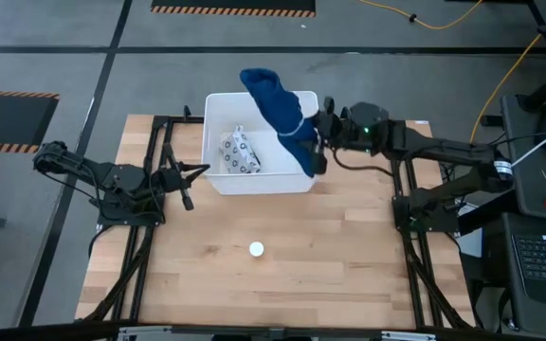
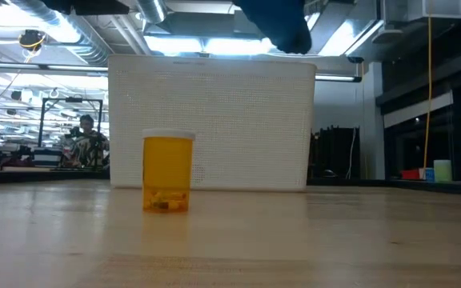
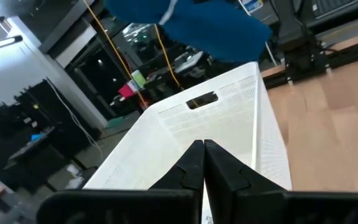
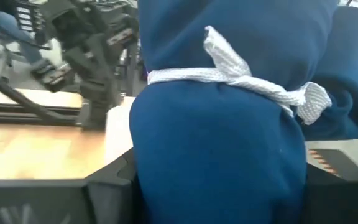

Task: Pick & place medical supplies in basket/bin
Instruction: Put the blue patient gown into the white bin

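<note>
The white bin (image 1: 218, 106) stands at the table's far middle and shows as a broad white wall (image 2: 214, 120) in the low view. The grey-white packet (image 1: 240, 153) lies inside it. My right gripper (image 1: 318, 142) holds the dark-blue cloth bundle (image 1: 278, 109), which slants above the bin's right side; its white band (image 4: 241, 81) is knotted around it. A small white round object (image 1: 256, 249) stands on the wood nearer me; from the side it is an amber vial (image 2: 167, 172) with a white cap. My left gripper (image 1: 189, 189) waits shut, left of the bin. My right gripper holds the blue bundle on its lower half (image 1: 306, 152), just below the white band, pinched between the two fingers, which come level from the table's right and lie across it. The bundle fills the gap and hides the pads. It is lifted clear, its long end slanting up over the bin.
Black metal frames run along the table's left (image 1: 154, 189) and right (image 1: 410, 218) sides under the arms. Bare wood (image 1: 330, 256) lies between the bin and the near edge. A person (image 2: 86, 132) sits far behind the table.
</note>
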`<state>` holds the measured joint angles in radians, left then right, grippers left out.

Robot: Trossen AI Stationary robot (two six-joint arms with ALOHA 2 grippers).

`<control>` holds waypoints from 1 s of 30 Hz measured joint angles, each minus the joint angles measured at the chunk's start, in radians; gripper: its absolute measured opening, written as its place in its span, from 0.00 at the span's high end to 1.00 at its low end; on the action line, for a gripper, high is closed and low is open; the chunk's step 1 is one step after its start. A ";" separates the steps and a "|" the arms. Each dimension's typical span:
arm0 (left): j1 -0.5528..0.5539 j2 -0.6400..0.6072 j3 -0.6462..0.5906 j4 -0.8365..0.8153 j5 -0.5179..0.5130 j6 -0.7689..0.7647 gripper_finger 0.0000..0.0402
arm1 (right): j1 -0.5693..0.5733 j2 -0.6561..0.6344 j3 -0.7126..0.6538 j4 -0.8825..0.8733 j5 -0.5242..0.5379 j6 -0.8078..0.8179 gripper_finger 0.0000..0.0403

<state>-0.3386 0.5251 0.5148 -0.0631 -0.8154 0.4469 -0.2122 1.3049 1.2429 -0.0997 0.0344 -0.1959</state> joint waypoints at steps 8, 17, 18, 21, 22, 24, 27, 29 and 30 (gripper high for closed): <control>0.000 0.001 0.000 0.000 0.001 0.010 0.97 | -0.106 0.130 0.120 -0.020 -0.010 -0.048 0.52; 0.000 0.001 0.000 -0.023 -0.002 0.012 0.98 | -0.154 0.283 0.336 -0.284 0.003 -0.007 0.52; 0.000 0.001 0.000 -0.023 -0.002 0.012 0.98 | -0.156 0.301 0.368 -0.320 0.013 0.007 0.52; 0.000 0.001 0.000 -0.023 -0.002 0.012 0.98 | -0.163 0.360 0.453 -0.428 0.015 0.043 0.52; 0.000 0.001 0.000 -0.023 -0.002 0.012 0.99 | -0.165 0.379 0.482 -0.458 0.015 0.057 0.52; 0.000 0.001 0.000 -0.023 -0.002 0.012 0.98 | -0.169 0.419 0.547 -0.519 0.016 0.061 0.52; 0.000 0.001 0.000 -0.023 -0.002 0.012 0.98 | -0.175 0.475 0.649 -0.614 0.016 0.072 0.52; 0.000 0.001 0.000 -0.023 -0.002 0.012 0.98 | -0.179 0.511 0.705 -0.660 0.016 0.089 0.52; 0.000 0.001 0.000 -0.023 -0.002 0.012 0.98 | -0.179 0.528 0.731 -0.683 0.017 0.091 0.52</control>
<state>-0.3386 0.5262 0.5148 -0.0864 -0.8173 0.4587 -0.3908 1.8330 1.9736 -0.7830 0.0509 -0.1047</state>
